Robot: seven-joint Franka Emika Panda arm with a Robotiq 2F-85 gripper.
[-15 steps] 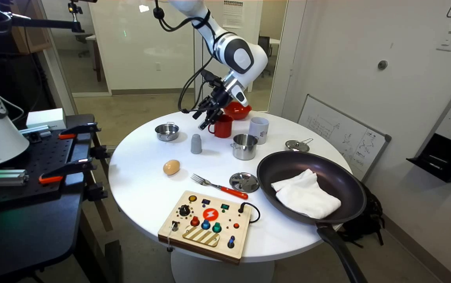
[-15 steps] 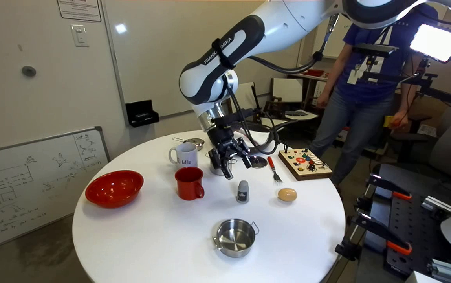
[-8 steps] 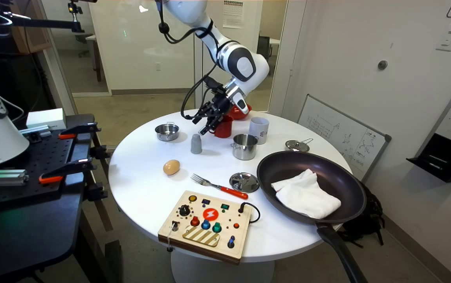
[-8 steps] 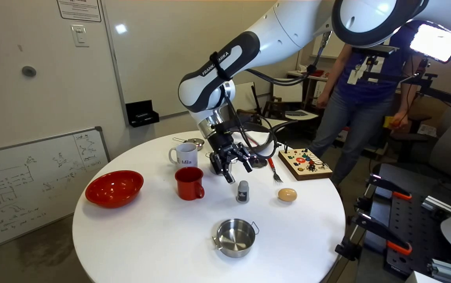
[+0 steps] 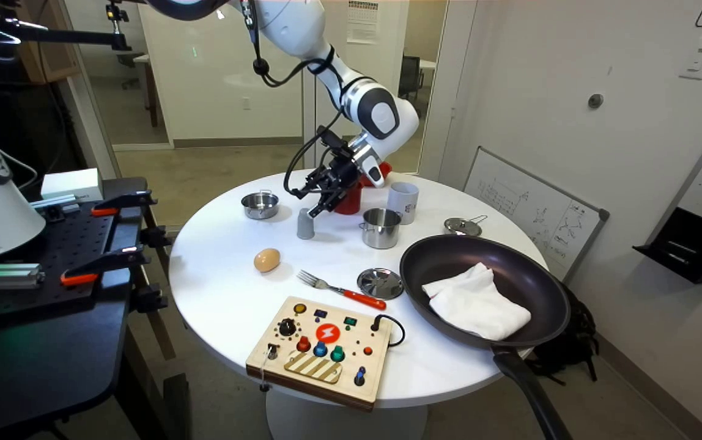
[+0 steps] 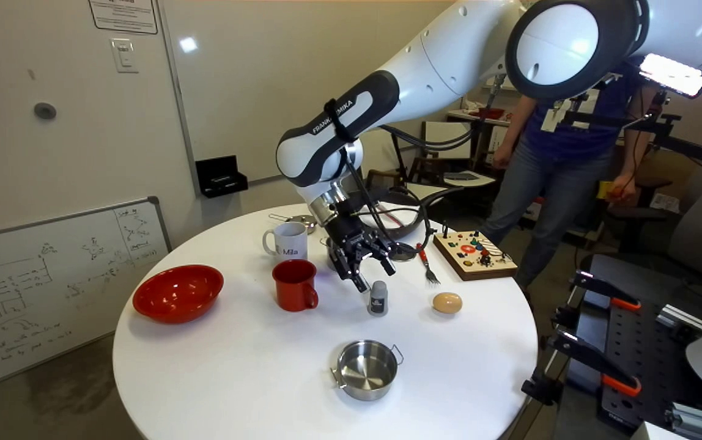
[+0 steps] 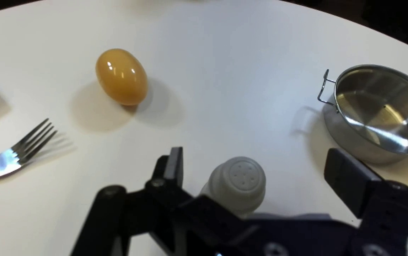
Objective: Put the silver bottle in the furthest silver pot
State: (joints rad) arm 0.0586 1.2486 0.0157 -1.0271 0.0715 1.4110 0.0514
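The silver bottle [image 5: 306, 225] is a small grey shaker standing upright on the white table. It also shows in an exterior view [image 6: 378, 299], and its holed cap shows in the wrist view [image 7: 245, 176]. My gripper [image 6: 376, 277] is open and tilted, just above and beside the bottle. In the wrist view the bottle's cap lies between the spread fingers of the gripper [image 7: 255, 156], touching neither, nearer the left one. The furthest silver pot [image 5: 380, 228] is deep and straight-sided, right of the bottle in that exterior view. My gripper mostly hides it in an exterior view, and it is outside the wrist view.
A shallower silver bowl [image 6: 367, 373], a red mug [image 6: 295, 286], a white mug [image 5: 403, 203] and a red bowl [image 6: 178, 294] stand around. An egg [image 5: 266, 260], fork [image 5: 342, 290], lid [image 5: 380, 283], switch box [image 5: 320, 351] and black pan [image 5: 412, 269] are also on the table.
My gripper has moved down and closer to the silver bottle, staying open. The bottle, the pot and the other things on the table have not moved.
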